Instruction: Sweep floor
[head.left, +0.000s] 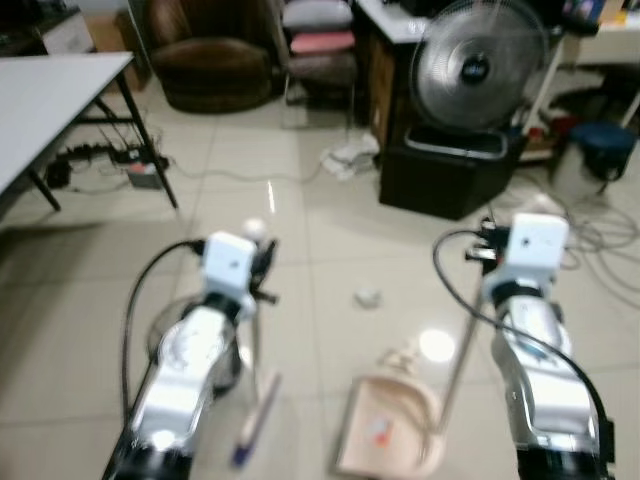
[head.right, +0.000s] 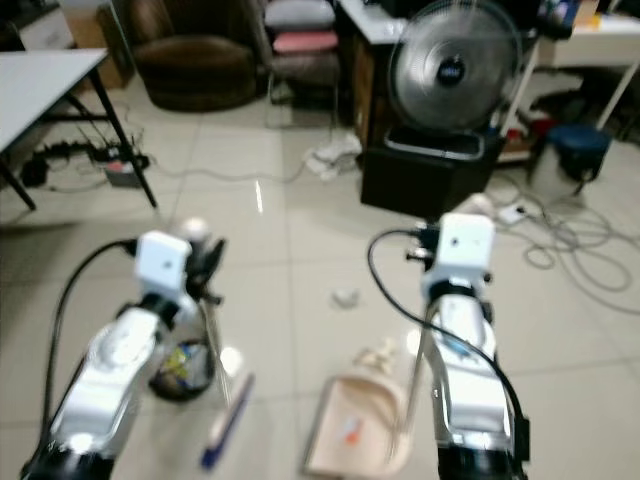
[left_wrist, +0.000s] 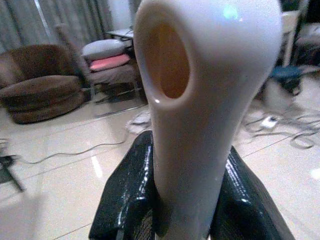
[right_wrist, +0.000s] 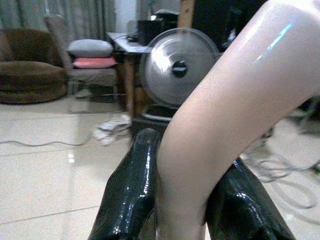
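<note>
My left gripper (head.left: 262, 266) is shut on the white broom handle (left_wrist: 200, 100), whose top end has an oval hole. The thin broom pole (head.left: 254, 345) runs down to a blue-purple broom head (head.left: 254, 415) on the tiles. My right gripper (head.left: 490, 248) is shut on the pale dustpan handle (right_wrist: 220, 110). Its pole (head.left: 455, 375) slants down to the beige dustpan (head.left: 385, 430), which lies on the floor between my arms with a small orange scrap inside. A crumpled white scrap (head.left: 368, 297) lies ahead of the pan, and pale bits (head.left: 400, 355) lie at its lip.
A black bin (head.left: 445, 175) with a standing fan (head.left: 478, 65) on top of it is ahead right. Cables (head.left: 600, 235) trail on the floor at the right. A grey table (head.left: 50, 100) stands at the left, a brown armchair (head.left: 210, 65) beyond. A dark round object (head.right: 183, 370) sits by my left arm.
</note>
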